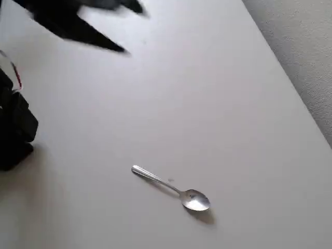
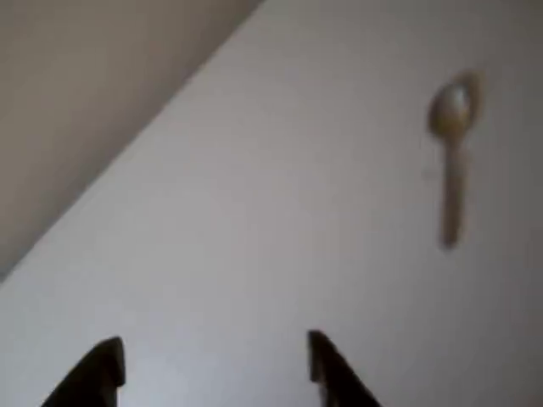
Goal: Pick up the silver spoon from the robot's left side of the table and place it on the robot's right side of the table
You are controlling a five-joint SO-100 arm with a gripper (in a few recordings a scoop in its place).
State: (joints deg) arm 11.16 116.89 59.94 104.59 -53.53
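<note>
The silver spoon (image 1: 171, 187) lies flat on the off-white table (image 1: 218, 104), low in the overhead view, its bowl to the lower right and its handle toward the upper left. My black gripper (image 1: 127, 28) hovers blurred at the top left of that view, far from the spoon. In the wrist view the spoon (image 2: 454, 153) appears blurred at the upper right, bowl upward. My gripper (image 2: 212, 365) stands open at the bottom edge, its two dark fingertips (image 2: 93, 373) wide apart with nothing between them.
The table's straight edge runs diagonally at the right of the overhead view, with grey carpet (image 1: 306, 46) beyond it. The arm's black base (image 1: 13, 124) stands at the left edge. In the wrist view the table edge crosses the upper left.
</note>
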